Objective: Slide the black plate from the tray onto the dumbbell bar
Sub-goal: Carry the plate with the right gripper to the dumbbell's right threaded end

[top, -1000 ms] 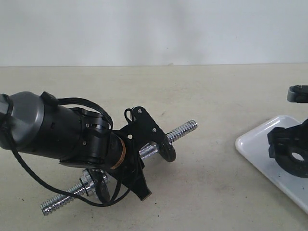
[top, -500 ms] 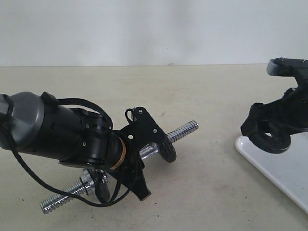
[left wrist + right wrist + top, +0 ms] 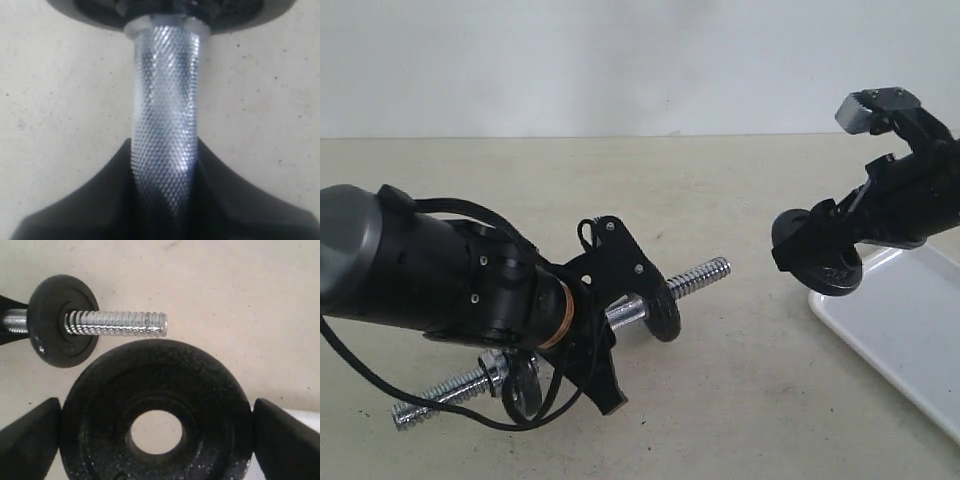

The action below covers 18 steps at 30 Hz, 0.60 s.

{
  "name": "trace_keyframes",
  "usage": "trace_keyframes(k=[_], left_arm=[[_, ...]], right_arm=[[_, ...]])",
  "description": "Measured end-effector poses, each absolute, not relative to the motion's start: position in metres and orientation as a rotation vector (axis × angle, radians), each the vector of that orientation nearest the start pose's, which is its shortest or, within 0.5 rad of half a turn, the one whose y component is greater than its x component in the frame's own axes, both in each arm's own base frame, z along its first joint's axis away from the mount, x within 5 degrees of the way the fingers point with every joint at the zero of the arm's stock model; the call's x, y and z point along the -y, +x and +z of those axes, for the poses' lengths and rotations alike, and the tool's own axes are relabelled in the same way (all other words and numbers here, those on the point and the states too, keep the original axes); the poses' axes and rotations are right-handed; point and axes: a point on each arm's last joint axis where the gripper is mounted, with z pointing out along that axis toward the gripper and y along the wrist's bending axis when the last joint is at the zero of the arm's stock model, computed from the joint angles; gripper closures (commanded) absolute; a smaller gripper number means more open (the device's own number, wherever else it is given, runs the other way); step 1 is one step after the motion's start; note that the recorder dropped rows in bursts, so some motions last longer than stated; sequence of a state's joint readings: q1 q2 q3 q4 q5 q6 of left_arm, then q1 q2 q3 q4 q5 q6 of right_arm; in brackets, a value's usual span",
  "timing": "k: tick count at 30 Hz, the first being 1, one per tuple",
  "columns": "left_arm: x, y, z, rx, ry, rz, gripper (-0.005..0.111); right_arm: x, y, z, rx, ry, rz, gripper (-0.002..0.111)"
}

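Note:
The dumbbell bar (image 3: 700, 277) is chrome with threaded ends and hangs tilted above the table. My left gripper (image 3: 618, 312) is shut on its knurled middle (image 3: 165, 100), with the jaws either side of it (image 3: 165, 200). One black disc (image 3: 663, 305) sits on the bar beside that grip, and another (image 3: 525, 385) sits near the bar's lower end. My right gripper (image 3: 820, 252) is shut on the black plate (image 3: 812, 258), holding it in the air left of the white tray (image 3: 910, 320). In the right wrist view the plate (image 3: 100, 405) spans the fingers (image 3: 30, 437), its centre hole showing table, and the bar's threaded tip (image 3: 120, 323) lies just beyond its rim.
The beige table top (image 3: 740, 200) runs back to a pale wall. A black cable (image 3: 380, 385) loops under the left arm's wrist. The tray's corner shows white past the right fingers (image 3: 306, 416).
My right gripper has lifted the black plate off the tray and carried it up and left toward the bar's threaded end. The left arm and bar have shifted slightly up.

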<state>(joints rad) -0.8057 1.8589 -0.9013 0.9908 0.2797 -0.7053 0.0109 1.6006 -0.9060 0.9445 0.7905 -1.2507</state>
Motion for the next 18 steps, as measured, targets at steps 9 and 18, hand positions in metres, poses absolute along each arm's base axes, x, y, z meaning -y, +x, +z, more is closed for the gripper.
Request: trace_keyframes(k=[9, 18], left_arm=[[0.229, 0.251, 0.152, -2.198, 1.196, 0.110, 0.103], [0.227, 0.251, 0.154, -2.189, 1.206, 0.136, 0.103]], right_arm=[[-0.074, 0.289, 0.217, -2.151, -1.020, 0.915, 0.108], [-0.077, 0.297, 0.206, -2.091, -1.017, 0.953, 0.108]])
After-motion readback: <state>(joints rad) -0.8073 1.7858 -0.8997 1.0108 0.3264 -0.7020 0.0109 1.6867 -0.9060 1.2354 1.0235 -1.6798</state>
